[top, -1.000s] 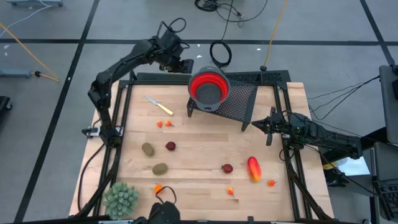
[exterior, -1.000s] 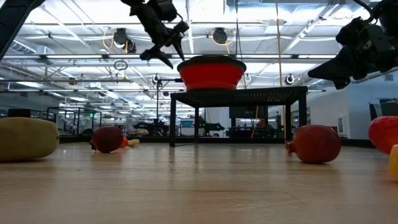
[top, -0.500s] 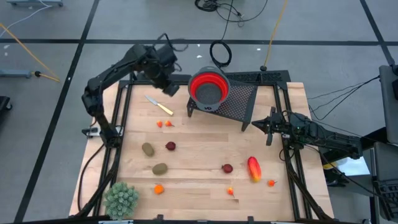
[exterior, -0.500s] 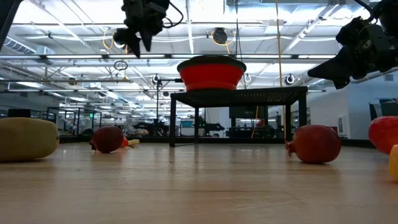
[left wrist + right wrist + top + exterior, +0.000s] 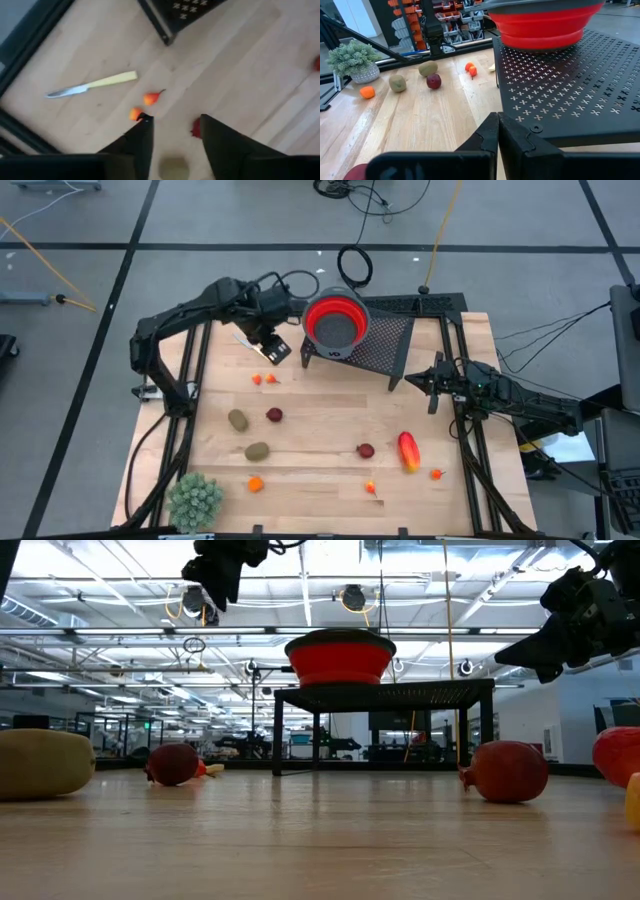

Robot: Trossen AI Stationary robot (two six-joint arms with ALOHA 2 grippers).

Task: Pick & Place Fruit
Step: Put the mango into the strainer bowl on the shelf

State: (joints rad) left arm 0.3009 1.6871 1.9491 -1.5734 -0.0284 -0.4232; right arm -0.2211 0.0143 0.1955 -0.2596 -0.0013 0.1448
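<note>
Hovering left gripper (image 5: 172, 132), apparently empty, above unlabelled fruit (image 5: 274, 415).

The left arm reaches from the table's left edge up and across toward the far middle, bent at the elbow, its dark two-finger left gripper (image 5: 277, 350) held above the tabletop with fingers (image 5: 135, 145) parted and nothing between them. The right arm lies low along the right edge, its dark right gripper (image 5: 433, 392) pressed closed and empty.
</note>
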